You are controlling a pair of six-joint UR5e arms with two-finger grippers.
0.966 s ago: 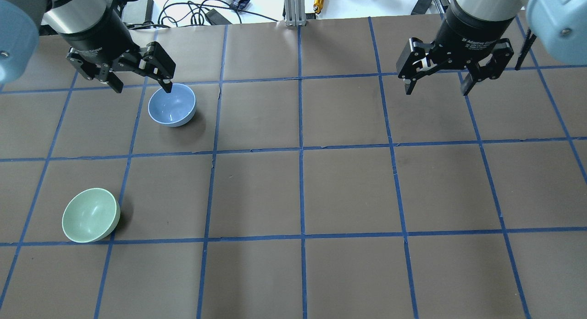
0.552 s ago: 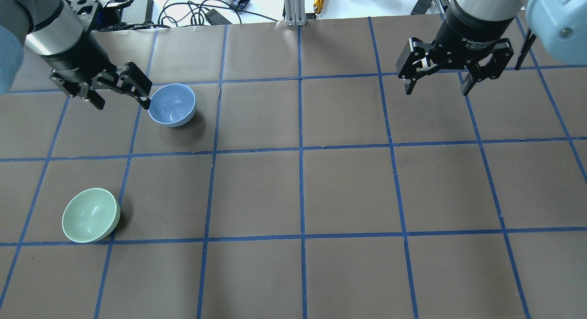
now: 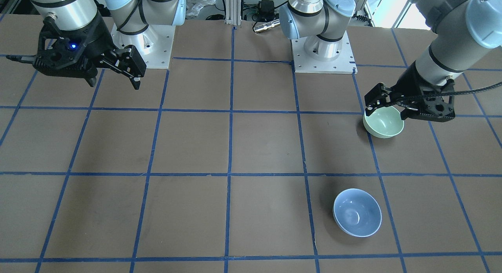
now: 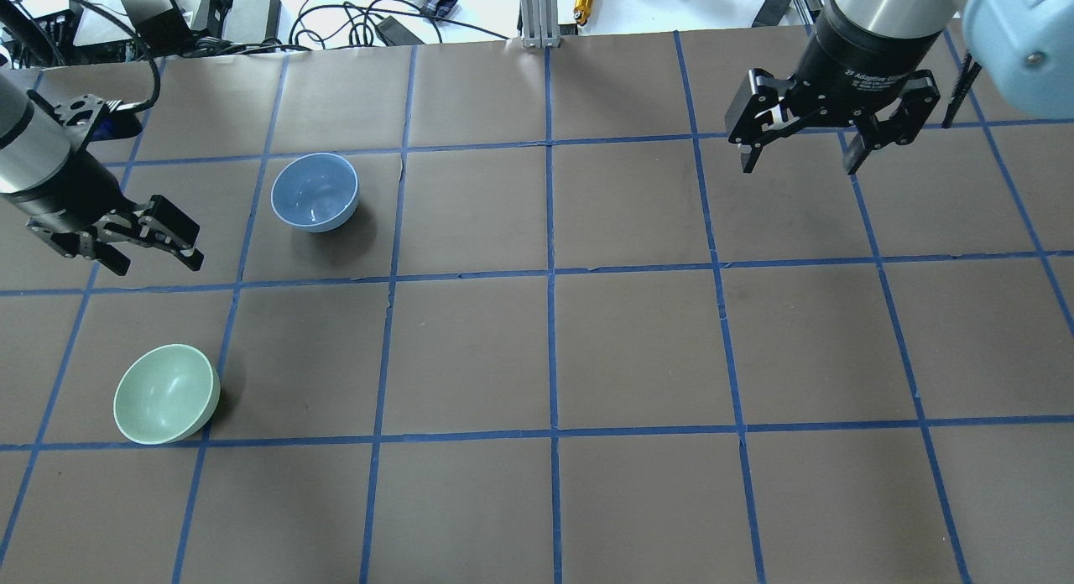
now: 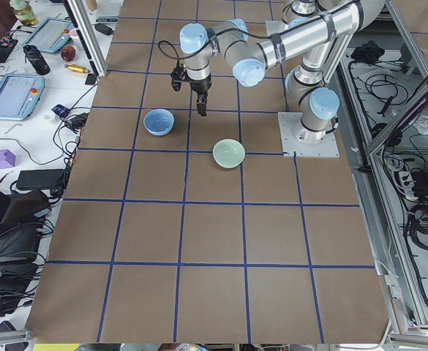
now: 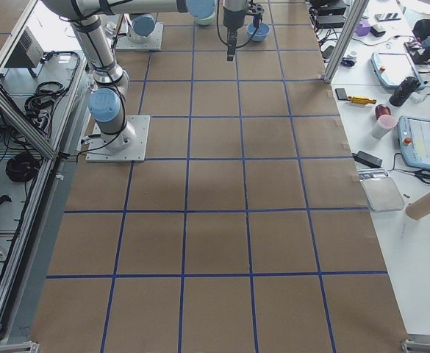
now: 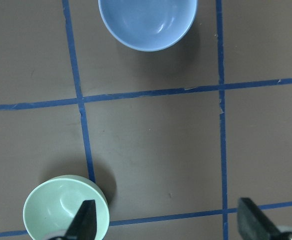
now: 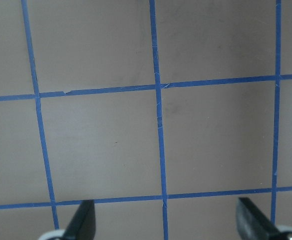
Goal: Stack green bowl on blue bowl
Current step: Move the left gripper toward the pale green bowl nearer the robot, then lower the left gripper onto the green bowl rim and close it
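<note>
The green bowl (image 4: 166, 393) sits upright at the near left of the table; it also shows in the front view (image 3: 383, 124) and the left wrist view (image 7: 61, 207). The blue bowl (image 4: 315, 191) sits upright one grid square farther out and to the right, also in the front view (image 3: 357, 212) and the left wrist view (image 7: 146, 22). My left gripper (image 4: 155, 263) is open and empty, above the table between the two bowls and left of the blue one (image 3: 386, 113). My right gripper (image 4: 799, 166) is open and empty, high over the far right (image 3: 113, 84).
The brown table (image 4: 638, 349) carries a grid of blue tape. Cables and boxes (image 4: 252, 18) lie beyond its far edge, with an aluminium post (image 4: 537, 13) at the far middle. The two arm bases (image 3: 321, 49) stand on the robot side.
My left gripper has moved from beside the blue bowl's far rim toward the left and nearer, toward the green bowl, still open. The bowls and the right arm have not moved.
</note>
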